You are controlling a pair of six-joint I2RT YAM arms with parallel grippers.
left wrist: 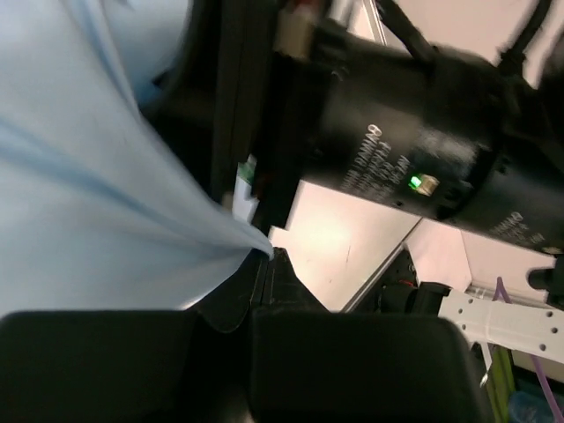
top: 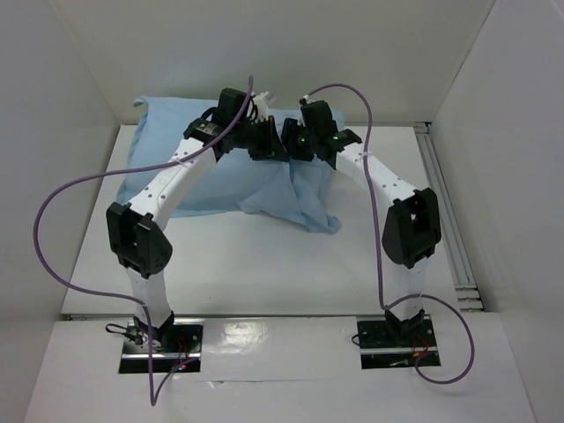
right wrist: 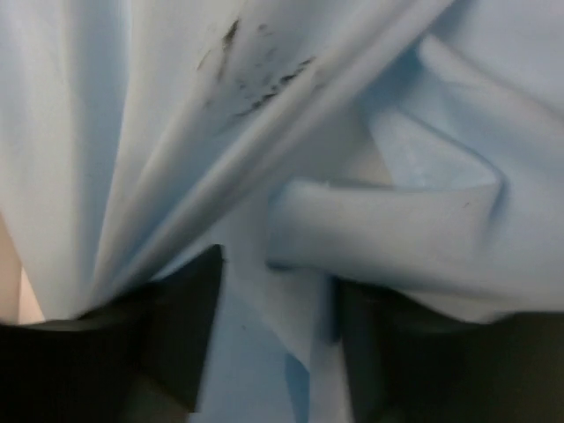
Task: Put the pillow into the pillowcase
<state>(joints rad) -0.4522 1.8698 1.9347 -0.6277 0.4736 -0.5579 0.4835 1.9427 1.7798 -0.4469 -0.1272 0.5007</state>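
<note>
I see left claw (left wrist: 267, 252) clamped on pillowcase (top: 167, 159) upper centre, right claw (right wrist: 273, 352) half-open over a fold (slack trails lower-right).

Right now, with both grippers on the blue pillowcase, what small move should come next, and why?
Probably keep opening the right gripper to let go of the fold of the pillowcase between its jaws. They stand apart with light blue cloth in the gap, while the left gripper is shut on a pinch of it. A wider gap would let the right gripper come free of the cloth.
</note>
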